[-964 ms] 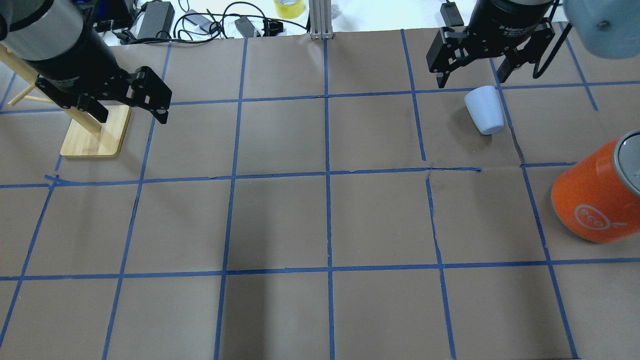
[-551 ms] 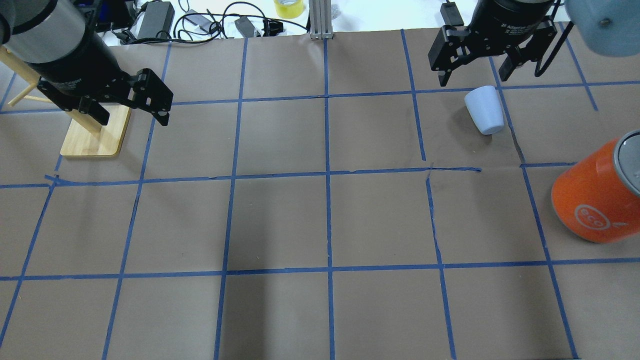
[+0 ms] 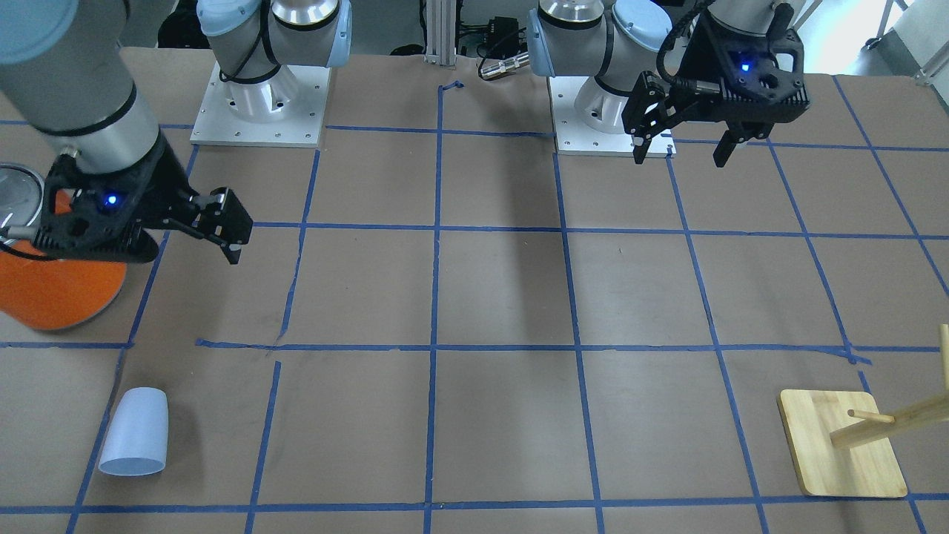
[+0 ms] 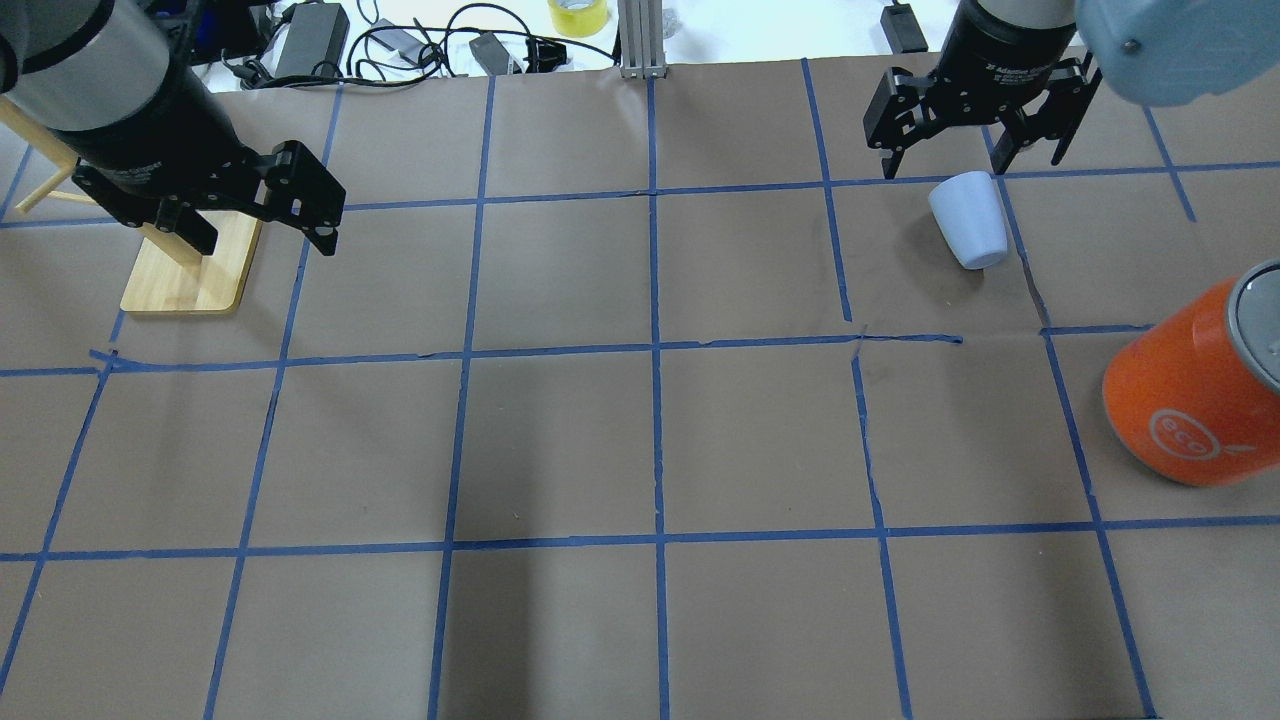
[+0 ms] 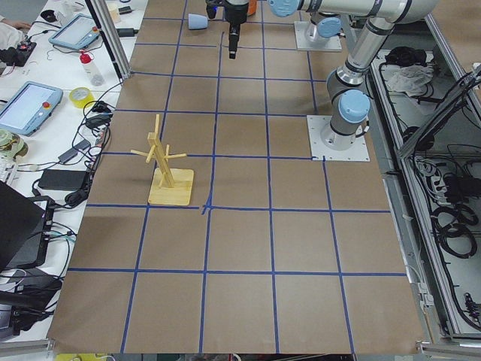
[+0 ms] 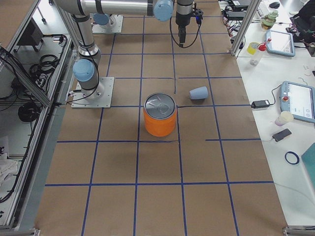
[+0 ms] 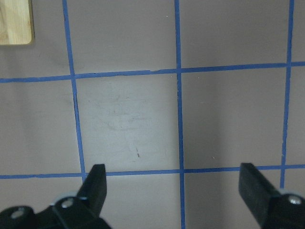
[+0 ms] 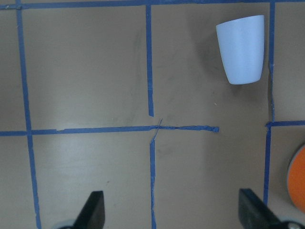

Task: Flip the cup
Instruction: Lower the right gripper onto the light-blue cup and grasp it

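Overhead view, left to right.

Upper left: left gripper [image 4: 262, 238], jaws spread wide, hanging well to the side of a wooden stand [image 4: 190, 272] on the brown papered table [image 4: 560, 440] with its blue tape grid.

Upper right: cup [image 4: 968, 220] lying on its side in a grid square, wide rim toward the top of the frame, narrow base toward the bottom.

Just above it in the frame: right gripper [image 4: 945, 165], jaws spread wide, clear of the cup.

Right edge, mid-height: orange can [image 4: 1190, 400], upright, well apart from the cup.
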Available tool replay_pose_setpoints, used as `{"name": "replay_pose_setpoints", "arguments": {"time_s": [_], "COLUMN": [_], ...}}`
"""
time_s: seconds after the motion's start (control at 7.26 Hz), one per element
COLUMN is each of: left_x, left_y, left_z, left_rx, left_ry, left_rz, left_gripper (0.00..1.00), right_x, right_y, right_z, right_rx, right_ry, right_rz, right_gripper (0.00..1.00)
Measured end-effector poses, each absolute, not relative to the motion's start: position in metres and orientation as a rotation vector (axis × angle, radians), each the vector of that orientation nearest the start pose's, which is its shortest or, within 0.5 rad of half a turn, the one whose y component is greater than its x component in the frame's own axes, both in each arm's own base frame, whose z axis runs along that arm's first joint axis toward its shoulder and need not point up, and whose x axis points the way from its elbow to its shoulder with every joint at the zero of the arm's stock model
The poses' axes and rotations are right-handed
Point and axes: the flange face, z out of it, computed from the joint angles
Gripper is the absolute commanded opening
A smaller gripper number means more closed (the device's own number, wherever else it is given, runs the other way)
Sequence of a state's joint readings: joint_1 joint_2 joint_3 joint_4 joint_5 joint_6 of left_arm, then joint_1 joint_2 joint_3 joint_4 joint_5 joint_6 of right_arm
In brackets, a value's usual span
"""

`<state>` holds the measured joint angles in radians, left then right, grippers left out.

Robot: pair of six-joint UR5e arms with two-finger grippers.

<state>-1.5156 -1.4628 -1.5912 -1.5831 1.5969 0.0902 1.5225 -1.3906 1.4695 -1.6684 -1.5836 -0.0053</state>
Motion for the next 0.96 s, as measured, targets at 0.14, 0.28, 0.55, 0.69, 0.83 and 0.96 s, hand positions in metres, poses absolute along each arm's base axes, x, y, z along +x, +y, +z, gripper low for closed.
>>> {"name": "replay_pose_setpoints", "arguments": {"time_s": [0.14, 0.28, 0.55, 0.69, 0.83, 0.96], "left_x": [-0.106, -0.106, -0.106, -0.106, -0.105, -0.104], "left_y": [-0.457, -0.457, -0.457, -0.459, -0.463, -0.468], "left_z": [0.527, 0.526, 0.526, 0.527, 0.527, 0.532], "left_rx": [0.052, 0.051, 0.053, 0.053, 0.055, 0.056], "left_ry": [3.108, 3.109, 3.109, 3.106, 3.103, 3.101], "left_rz": [-0.109, -0.106, -0.108, -0.108, -0.098, -0.080], "left_gripper": [1.00, 1.00, 1.00, 1.00, 1.00, 1.00], "right_x": [0.080, 0.055, 0.012, 0.003, -0.007, -0.017], "right_y": [-0.598, -0.621, -0.653, -0.663, -0.674, -0.682], "right_z": [0.423, 0.394, 0.337, 0.310, 0.282, 0.258], "right_rx": [0.107, 0.121, 0.102, 0.066, -0.003, -0.061], "right_ry": [3.151, 3.150, 3.150, 3.152, 3.158, 3.162], "right_rz": [-0.016, -0.017, -0.022, -0.033, -0.059, -0.082], "right_gripper": [1.00, 1.00, 1.00, 1.00, 1.00, 1.00]}}
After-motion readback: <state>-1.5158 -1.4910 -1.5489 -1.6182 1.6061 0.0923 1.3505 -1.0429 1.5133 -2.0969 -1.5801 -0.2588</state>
